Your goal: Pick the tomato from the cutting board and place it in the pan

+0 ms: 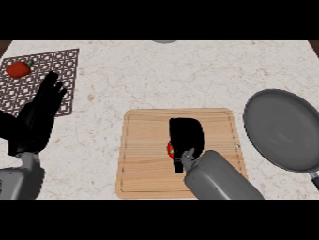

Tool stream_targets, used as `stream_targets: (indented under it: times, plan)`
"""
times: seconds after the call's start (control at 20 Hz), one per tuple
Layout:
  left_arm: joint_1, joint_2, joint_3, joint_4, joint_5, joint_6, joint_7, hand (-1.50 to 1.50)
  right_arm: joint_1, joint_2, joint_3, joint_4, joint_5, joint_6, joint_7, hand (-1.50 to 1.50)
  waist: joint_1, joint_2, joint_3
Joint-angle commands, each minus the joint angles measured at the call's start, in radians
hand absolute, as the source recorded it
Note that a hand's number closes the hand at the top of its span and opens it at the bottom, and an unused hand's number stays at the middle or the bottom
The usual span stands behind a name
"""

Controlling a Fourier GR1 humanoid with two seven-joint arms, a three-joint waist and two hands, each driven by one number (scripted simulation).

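The right robot hand [187,136] is lying palm-down over the middle of the cutting board [141,154], its black fingers curling round the tomato [170,149] and covering most of it. Only a thin red sliver of the tomato is showing at the hand's left edge, with a fleck of green beside it; the rest of its shape is hidden, so whether it is lifted off the wood or resting on it cannot be told. The grey forearm is coming in from the lower edge, slanting up toward the board.

The cutting board is a light wooden rectangle with a groove running near its rim, lying flat on the pale marbled surface [155,75]. Just to its right, the grey pan [287,131] is sitting apart from the board, its dark handle pointing toward the lower right corner.

Well to the left, the left robot hand [37,117] is resting open with fingers straight, pointing up, its fingertips overlapping a dark patterned mat [51,61]. A second red fruit with a green stem [18,69] is lying on that mat's upper left part.
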Motion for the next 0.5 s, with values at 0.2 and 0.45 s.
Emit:
stream_targets:
  times: [0.2,0.45]
  plan:
    - [0.026,0.028,0.043,-0.050,0.015,-0.061,0.049,0.00,-0.023,0.010,0.028,0.094,0.034,-0.101,-0.092,1.50,0.003,0.000,0.000]
    - [0.010,-0.011,0.039,-0.020,-0.020,-0.039,0.006,0.00,-0.077,0.010,0.072,0.160,-0.026,-0.171,-0.083,1.50,0.006,0.001,0.000]
